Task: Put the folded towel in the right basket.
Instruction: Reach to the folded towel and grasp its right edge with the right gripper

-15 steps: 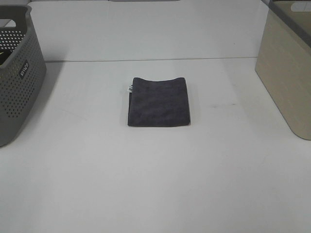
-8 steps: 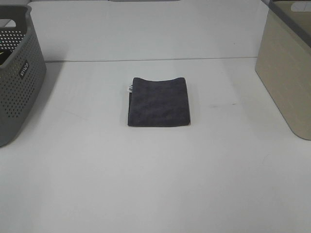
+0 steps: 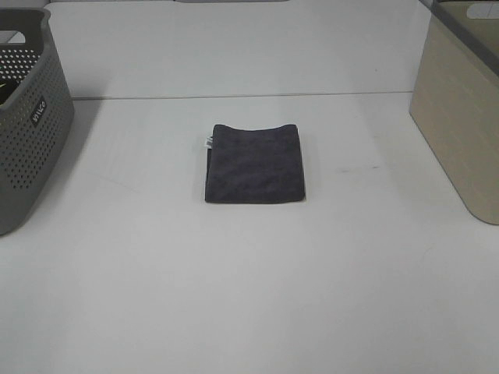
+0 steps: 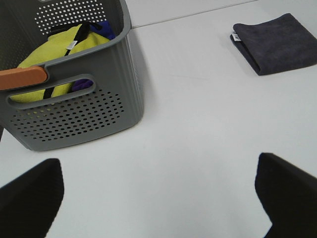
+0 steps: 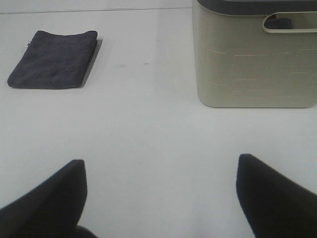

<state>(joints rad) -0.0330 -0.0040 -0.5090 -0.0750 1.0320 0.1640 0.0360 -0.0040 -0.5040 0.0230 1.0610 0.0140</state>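
Observation:
The folded dark grey towel point(image 3: 254, 163) lies flat in the middle of the white table; it also shows in the left wrist view point(image 4: 275, 43) and the right wrist view point(image 5: 53, 66). The right basket point(image 3: 460, 109) is beige with a dark rim and stands at the right edge; the right wrist view shows its wall point(image 5: 255, 59). Neither gripper shows in the high view. My left gripper point(image 4: 158, 193) is open and empty, well short of the towel. My right gripper point(image 5: 158, 196) is open and empty, before the basket.
A grey perforated basket point(image 3: 27, 117) stands at the left edge; in the left wrist view point(image 4: 74, 109) it holds yellow and blue cloths. A seam line point(image 3: 242, 97) crosses the table behind the towel.

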